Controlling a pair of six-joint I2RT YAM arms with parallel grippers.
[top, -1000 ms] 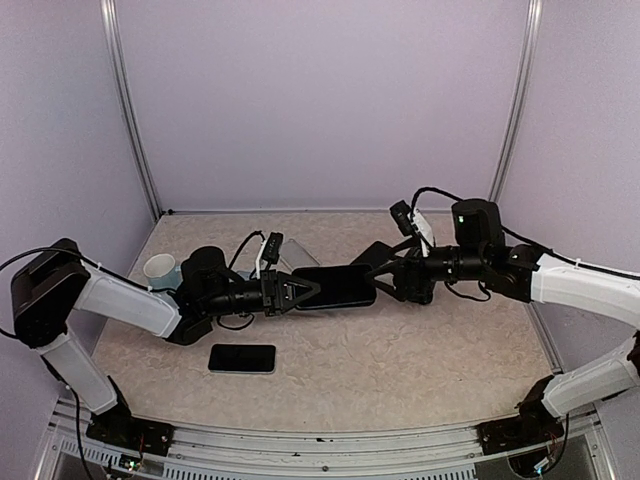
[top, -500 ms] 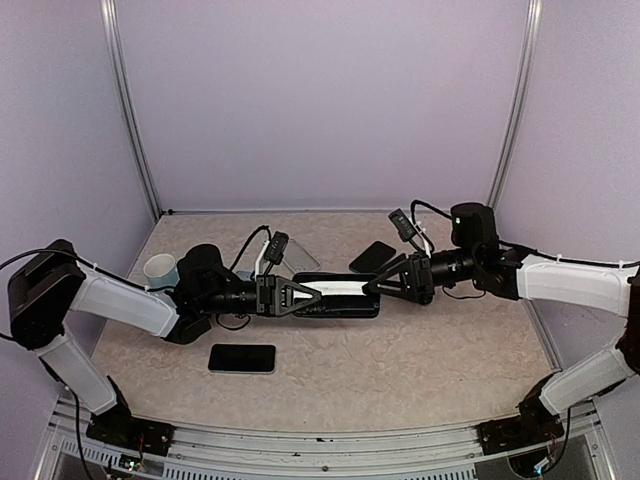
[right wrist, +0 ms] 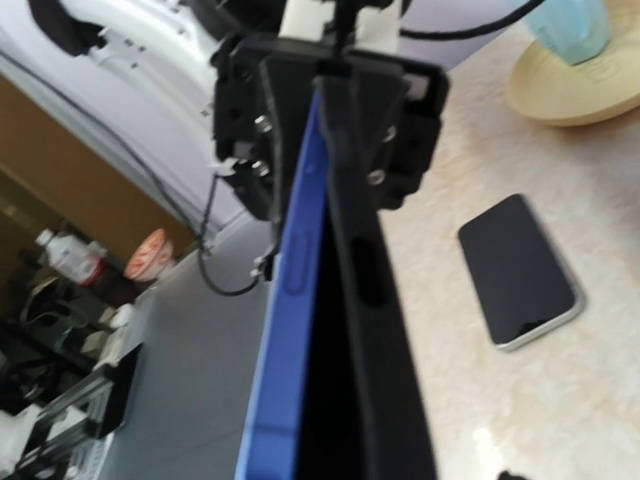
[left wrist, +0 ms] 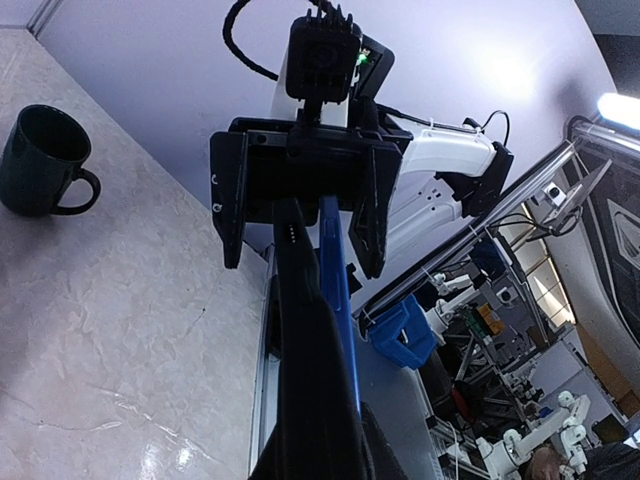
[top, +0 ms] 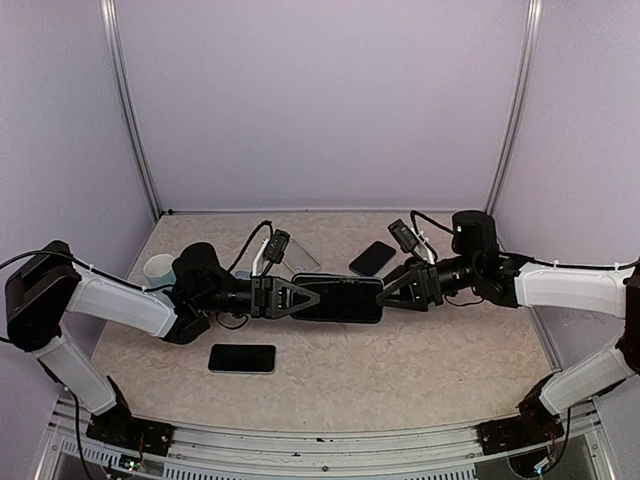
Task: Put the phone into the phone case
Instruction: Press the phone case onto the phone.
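Case (top: pixel 338 298) gripped by left gripper (top: pixel 305 297), straddled wide by right gripper (top: pixel 390 292) (contents indiscernible). Phone (top: pixel 242 358) noted at 8 o'clock of it, on beige table (top: pixel 420 370).

Glossy glass-fronted phone (top: pixel 242 358), matt black phone case (top: pixel 338 299) — blue rim; marble-look table (top: pixel 440 350)

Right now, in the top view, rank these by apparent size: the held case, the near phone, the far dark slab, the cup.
1. held case, though it is lifted nearer the camera, which may flatter it.
2. near phone.
3. far dark slab and cup: about alike, not ranked.
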